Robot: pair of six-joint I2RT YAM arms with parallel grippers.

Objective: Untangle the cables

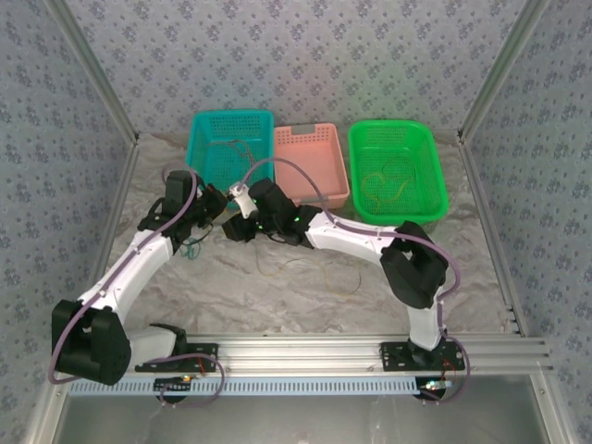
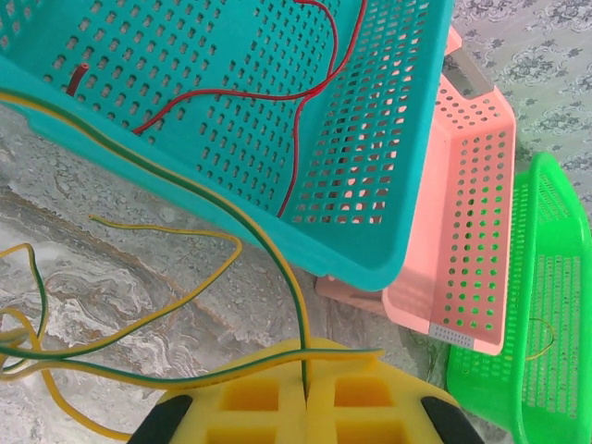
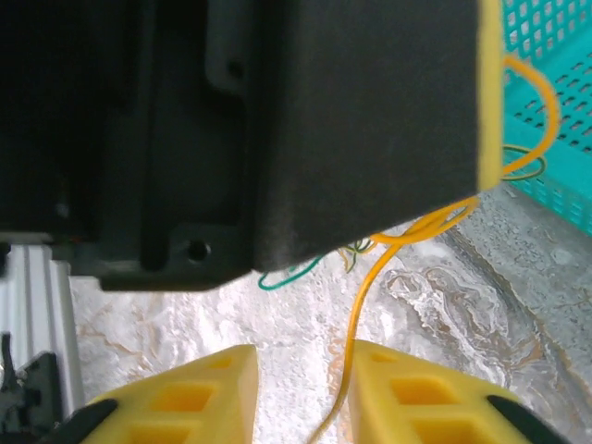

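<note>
yellow-green striped cable [image 2: 302, 333] bending in loose curves, yellow cable [image 2: 139, 224] curling limp beside it; red cable [image 2: 293, 148] lying inside teal basket [image 2: 185, 55]

The teal basket [image 2: 231, 139], pink basket [image 2: 462, 213] and green basket [image 2: 555, 305] are shining as smooth perforated plastic. The cables [image 2: 185, 190] are looking slick and plastic-coated. The left hand [image 2: 305, 370] is looking matt and moulded. The table [image 1: 277, 296] is wearing a faintly glossy sheet; the rail [image 1: 314, 347] is gleaming as brushed metal.

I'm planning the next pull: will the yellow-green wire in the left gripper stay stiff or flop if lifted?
Probably floppy: the yellow-green wire bends in loose curves away from the shut left gripper. Likely very light, being so thin. Pulling may drag the yellow strands lying tangled beside it.
</note>
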